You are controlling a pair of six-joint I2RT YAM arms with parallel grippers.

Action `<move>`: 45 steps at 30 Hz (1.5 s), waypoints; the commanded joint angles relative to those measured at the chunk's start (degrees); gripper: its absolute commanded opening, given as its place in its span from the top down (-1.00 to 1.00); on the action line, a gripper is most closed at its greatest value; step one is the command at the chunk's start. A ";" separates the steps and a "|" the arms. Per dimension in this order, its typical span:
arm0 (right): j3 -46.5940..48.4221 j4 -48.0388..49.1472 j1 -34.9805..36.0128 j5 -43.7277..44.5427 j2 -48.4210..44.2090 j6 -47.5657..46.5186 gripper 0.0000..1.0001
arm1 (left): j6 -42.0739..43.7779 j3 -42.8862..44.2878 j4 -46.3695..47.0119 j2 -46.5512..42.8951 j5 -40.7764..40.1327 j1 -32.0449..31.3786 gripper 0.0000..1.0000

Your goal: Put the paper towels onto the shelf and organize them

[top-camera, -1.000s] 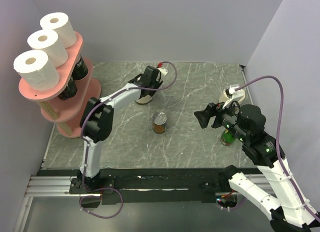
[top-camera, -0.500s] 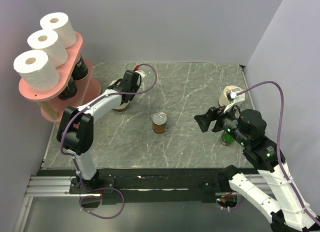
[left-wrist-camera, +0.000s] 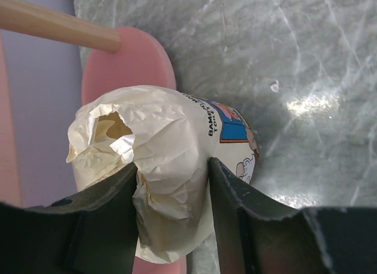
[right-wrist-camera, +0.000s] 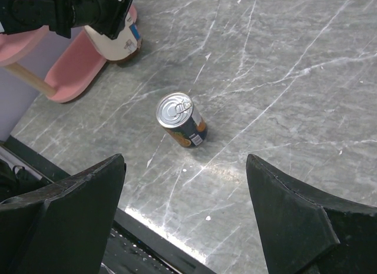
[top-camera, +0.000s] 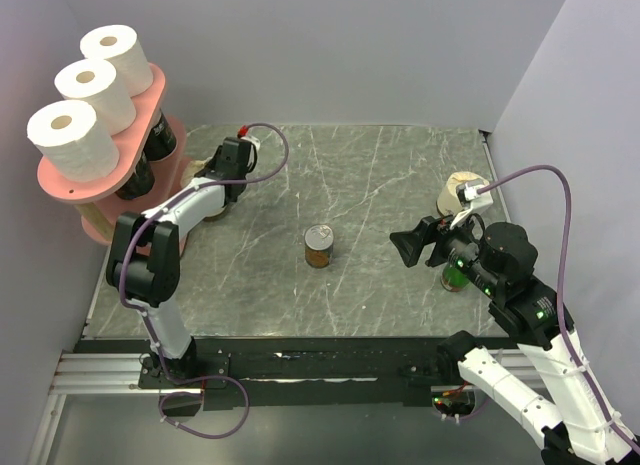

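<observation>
Left gripper (left-wrist-camera: 171,171) is in by the shelf (top-camera: 100,185) at the far left, jaws clamped on a cream-wrapped roll (left-wrist-camera: 168,129). Its wrist camera gives the close look. The crinkled paper is pinched in between the two fingers, the torn end gapes open, and the printed label faces the camera. The roll sits over the rounded end of a pink board (left-wrist-camera: 126,65), with a wooden upright (left-wrist-camera: 53,26) crossing above. Whether it touches the board, I cannot tell.

From overhead the arm itself hides most of that roll, but this view shows the stock. Three white rolls (top-camera: 93,90) line the top tier and two black-wrapped rolls (top-camera: 160,137) sit on the tier below. A second cream roll (top-camera: 456,190) stands at the far right, just beyond the right arm.

Right gripper (right-wrist-camera: 185,159) hangs above the table, jaws spread wide and holding nothing. Its camera looks down on the tin can (right-wrist-camera: 179,121) standing upright mid-table. A green bottle (top-camera: 457,276), which only the overhead view picks up, peeks out beneath that arm.
</observation>
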 commanded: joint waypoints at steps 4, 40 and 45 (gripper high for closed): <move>-0.32 1.32 0.36 0.32 -2.16 -0.63 -0.81 | 3.35 1.64 3.24 -2.63 -4.90 1.46 0.00; 0.12 1.32 0.27 0.58 -2.16 -1.33 -0.82 | -4.12 1.90 -5.11 0.35 -0.60 0.66 -0.30; 0.29 1.23 0.36 0.58 -2.69 -1.07 -0.82 | -5.26 1.29 -6.44 1.15 -0.16 0.66 -0.27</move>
